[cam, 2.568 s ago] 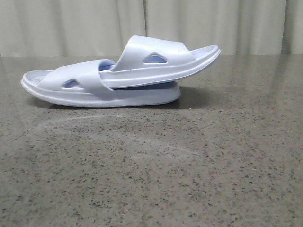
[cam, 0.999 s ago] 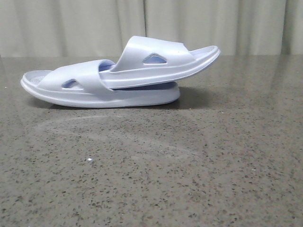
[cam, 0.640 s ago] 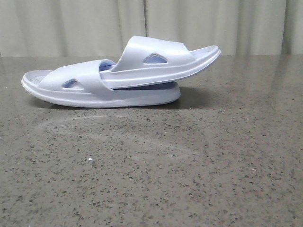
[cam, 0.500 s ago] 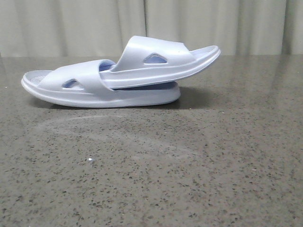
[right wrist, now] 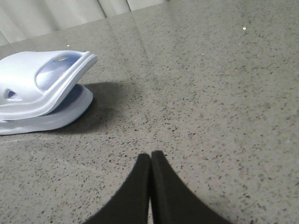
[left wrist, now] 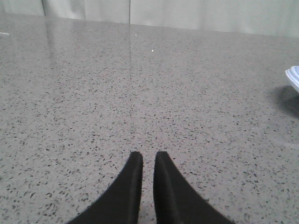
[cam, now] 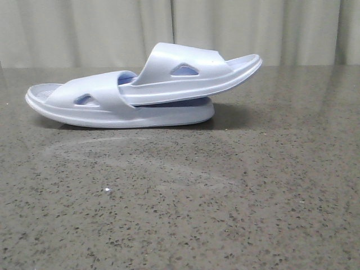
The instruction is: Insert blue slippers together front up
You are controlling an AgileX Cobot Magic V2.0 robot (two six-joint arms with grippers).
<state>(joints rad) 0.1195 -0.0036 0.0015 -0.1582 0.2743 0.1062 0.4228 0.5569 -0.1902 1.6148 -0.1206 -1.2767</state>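
The two blue slippers lie joined on the dark speckled table at the back left. The lower slipper (cam: 169, 115) rests flat. The upper slipper (cam: 185, 70) has one end pushed under the lower one's strap, and its other end sticks up to the right. Both show in the right wrist view: the upper (right wrist: 42, 84) and the lower (right wrist: 56, 116). A sliver of one shows in the left wrist view (left wrist: 293, 77). My left gripper (left wrist: 148, 155) is nearly shut, with a thin gap, and empty. My right gripper (right wrist: 150, 155) is shut and empty. Both are away from the slippers and out of the front view.
A pale curtain (cam: 225, 28) hangs behind the table's far edge. A faint curved smear (cam: 112, 149) marks the tabletop in front of the slippers. Bare speckled tabletop (cam: 225, 214) lies under both grippers.
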